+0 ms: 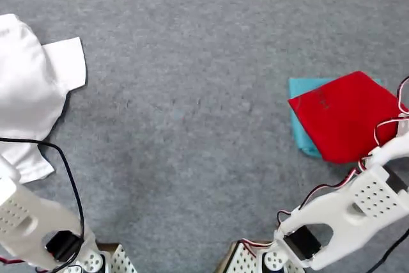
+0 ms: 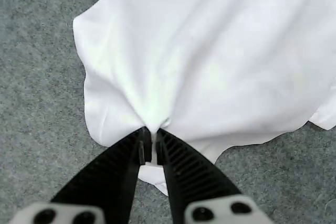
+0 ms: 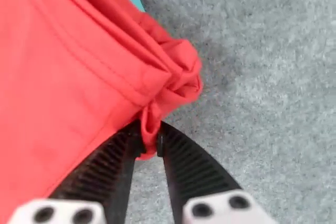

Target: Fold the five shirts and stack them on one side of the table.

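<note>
Left pincer (image 2: 151, 145) clenched on unfolded white shirt (image 2: 210, 51); right pincer (image 3: 149, 142) pinching red shirt (image 3: 63, 77) atop teal shirt (image 1: 299, 91). You likely have two stacked, white pending.

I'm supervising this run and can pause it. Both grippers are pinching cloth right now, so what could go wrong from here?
1. The right gripper pinches only a bunched corner of the red fabric shirt. Pulling could undo its fold or drag it off the folded teal shirt beneath, skewing the stack.
2. The left gripper holds a small pinch of the crumpled white shirt. The fabric may slip out or lift unevenly.
</note>
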Tool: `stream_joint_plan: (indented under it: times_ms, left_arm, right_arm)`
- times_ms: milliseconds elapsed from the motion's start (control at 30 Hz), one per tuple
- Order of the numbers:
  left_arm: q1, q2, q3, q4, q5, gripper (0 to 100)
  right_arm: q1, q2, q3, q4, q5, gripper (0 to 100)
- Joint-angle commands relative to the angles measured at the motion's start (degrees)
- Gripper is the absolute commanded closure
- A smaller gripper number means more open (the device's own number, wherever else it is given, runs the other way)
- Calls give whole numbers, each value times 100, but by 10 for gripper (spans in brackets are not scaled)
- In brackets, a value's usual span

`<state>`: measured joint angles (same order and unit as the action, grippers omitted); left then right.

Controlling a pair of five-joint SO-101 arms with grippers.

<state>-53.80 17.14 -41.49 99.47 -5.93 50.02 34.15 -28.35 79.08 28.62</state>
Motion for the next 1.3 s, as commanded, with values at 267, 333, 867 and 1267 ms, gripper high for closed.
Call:
stream_joint_plan:
  times_ms: [267, 333, 867, 1267]
  left_arm:
    - [316, -145, -88, 44, -44, 975]
    - [607, -312, -18, 141, -44, 952]
    - [5477, -2229, 1002, -70, 1547, 771]
    - [8536, 180, 185, -2382, 3086, 771]
  right_arm:
    - [-725, -1147, -1191, 1345, -62, 882]
    - [-752, -1156, -1323, 1407, -35, 802]
    - [549, -1112, -1358, 1363, -62, 776]
    - [1657, 75, -1314, 1116, -62, 803]
